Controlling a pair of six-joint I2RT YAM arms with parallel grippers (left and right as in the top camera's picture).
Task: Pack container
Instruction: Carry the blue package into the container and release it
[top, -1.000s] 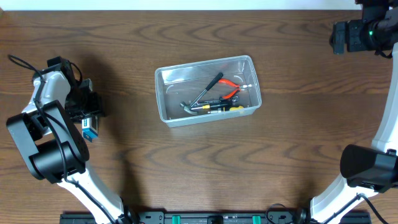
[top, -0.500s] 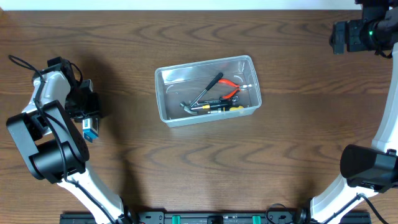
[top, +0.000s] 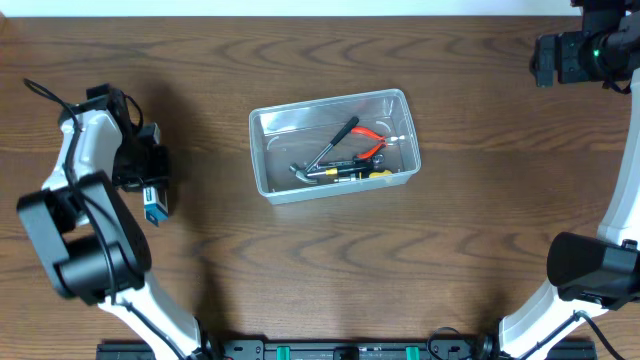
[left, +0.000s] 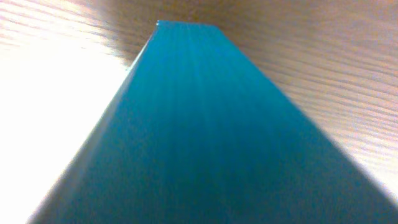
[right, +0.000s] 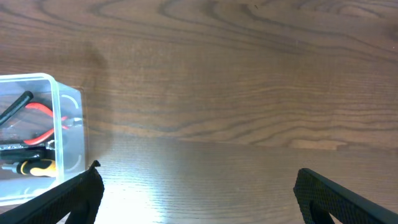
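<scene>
Over on the left, the left pincer (top: 153, 188) is pinching the small blue-and-white box (top: 155, 207), whose blue face fills the left wrist view. Centre stage, the container (top: 325, 102) sits flat on the wooden surface (top: 450, 260), with a hammer (top: 330, 150), red-handled pliers (top: 368, 140) and a yellow-handled tool (top: 378, 173) inside. At the far right corner, the right pincer (right: 198, 171) hangs spread wide, well apart from the container

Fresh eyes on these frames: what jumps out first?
The clear tub at centre, with a hammer and red-handled pliers inside. At far left, the left hand holds a small blue box that fills its wrist view. The right hand hangs open over bare wood, top right.
</scene>
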